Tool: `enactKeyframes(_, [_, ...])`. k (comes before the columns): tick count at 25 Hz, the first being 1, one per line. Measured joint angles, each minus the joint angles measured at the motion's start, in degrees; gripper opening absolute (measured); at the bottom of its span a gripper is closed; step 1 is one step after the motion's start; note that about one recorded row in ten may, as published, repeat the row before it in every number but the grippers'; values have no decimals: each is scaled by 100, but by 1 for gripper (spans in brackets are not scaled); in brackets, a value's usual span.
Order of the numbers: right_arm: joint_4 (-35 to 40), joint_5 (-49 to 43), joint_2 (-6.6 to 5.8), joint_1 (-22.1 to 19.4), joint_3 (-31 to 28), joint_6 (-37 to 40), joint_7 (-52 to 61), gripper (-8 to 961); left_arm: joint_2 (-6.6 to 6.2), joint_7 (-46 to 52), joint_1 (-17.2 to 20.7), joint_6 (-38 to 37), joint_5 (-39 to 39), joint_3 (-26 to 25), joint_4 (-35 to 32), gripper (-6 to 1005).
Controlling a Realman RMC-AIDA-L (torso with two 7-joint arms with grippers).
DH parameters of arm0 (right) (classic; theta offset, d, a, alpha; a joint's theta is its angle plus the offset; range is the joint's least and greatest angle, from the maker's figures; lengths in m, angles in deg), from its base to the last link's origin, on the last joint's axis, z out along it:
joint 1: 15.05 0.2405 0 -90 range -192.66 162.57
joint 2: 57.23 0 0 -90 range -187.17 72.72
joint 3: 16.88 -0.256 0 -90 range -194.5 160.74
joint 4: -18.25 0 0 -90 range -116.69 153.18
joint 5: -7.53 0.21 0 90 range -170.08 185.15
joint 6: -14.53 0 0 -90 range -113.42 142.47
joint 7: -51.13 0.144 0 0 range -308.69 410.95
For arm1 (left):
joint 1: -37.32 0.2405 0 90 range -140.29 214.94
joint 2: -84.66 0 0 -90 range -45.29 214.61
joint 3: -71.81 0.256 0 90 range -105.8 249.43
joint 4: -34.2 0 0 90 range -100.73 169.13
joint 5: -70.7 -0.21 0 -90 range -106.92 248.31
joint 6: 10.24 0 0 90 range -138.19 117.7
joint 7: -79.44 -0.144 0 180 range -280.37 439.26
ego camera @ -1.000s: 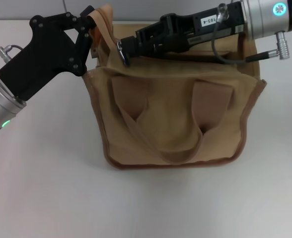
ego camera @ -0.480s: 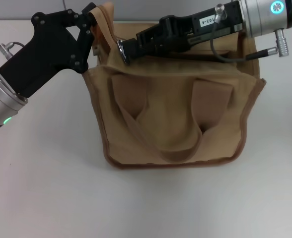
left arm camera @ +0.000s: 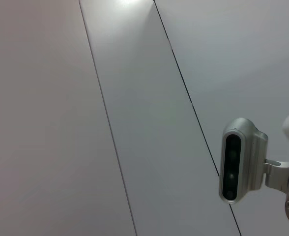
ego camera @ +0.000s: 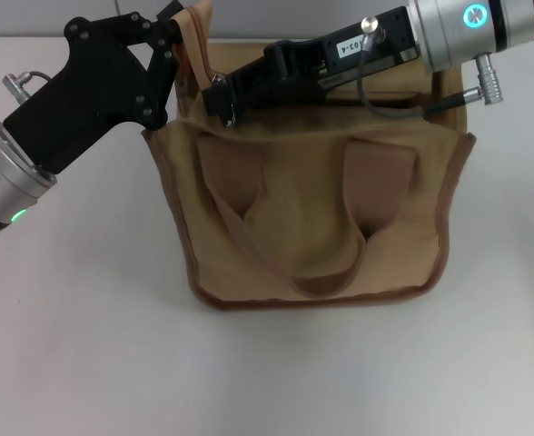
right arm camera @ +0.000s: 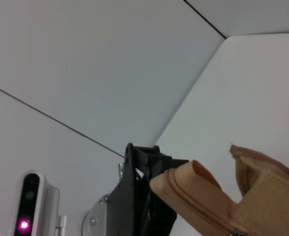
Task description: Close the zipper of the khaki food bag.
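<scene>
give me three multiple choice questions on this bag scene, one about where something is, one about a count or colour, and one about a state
1. Where is the right gripper?
A. at the bag's top edge, near its left end
B. on the table in front of the bag
C. under the bag

2. How many handles lie against the front of the khaki food bag?
A. none
B. one
C. three

3. What is the left gripper doing?
A. hanging open over bare table
B. holding the bag's upper left corner
C. parked out of view

Answers: 1 A, its jaws reach the zipper line there. 2 B, one loop shows. 3 B, fabric sits between its jaws.
</scene>
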Motion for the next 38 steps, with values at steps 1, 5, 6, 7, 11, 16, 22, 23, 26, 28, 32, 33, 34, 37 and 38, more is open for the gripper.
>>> enactKeyframes(1, [-6,-23,0,9,14,-21,8,259,0,0,-2,0,-3,0,-4,9])
enactKeyframes(5, [-7,-32,7,15,15,-29,10,253,0,1,-12,0,-4,0,-8,9])
enactKeyframes(6, [-9,-32,11,19,11,-33,11,247,0,3,-21,0,-8,-1,-10,9])
enactKeyframes(7, [-10,-32,11,19,5,-33,11,240,0,3,-21,0,-8,-1,-10,9])
enactKeyframes(11, [-6,-22,11,0,-13,-33,12,216,-6,9,-25,0,-8,-1,-12,9])
enactKeyframes(16, [-6,-42,10,-10,10,-56,-32,185,-9,68,-25,-1,-12,-2,-31,8])
enactKeyframes(22, [31,-44,23,-24,26,-109,-120,96,-9,77,-18,-1,-17,-1,-47,8])
enactKeyframes(23, [31,-46,23,-28,27,-112,-123,73,-9,77,-18,-1,-17,-1,-47,8])
enactKeyframes(26, [38,-47,25,-43,28,-117,-137,3,-10,77,-8,-1,-14,-1,-51,9])
enactKeyframes(28, [51,-47,26,-60,28,-118,-145,1,-11,77,-2,-1,-1,-4,-51,9])
enactKeyframes(32, [235,-37,30,-209,5,-92,-150,0,-18,77,7,-1,13,-49,-51,9])
enactKeyframes(33, [315,-29,34,-262,2,-74,-151,0,-18,76,9,-1,17,-58,-51,9])
enactKeyframes(34, [487,-12,41,-382,-11,-32,-152,1,-18,77,13,2,29,-67,-50,9])
enactKeyframes(37, [646,2,49,-494,-25,31,-162,3,-18,77,19,17,40,-73,-49,9])
enactKeyframes(38, [714,28,51,-548,-27,76,-173,4,-18,76,21,23,41,-74,-48,8])
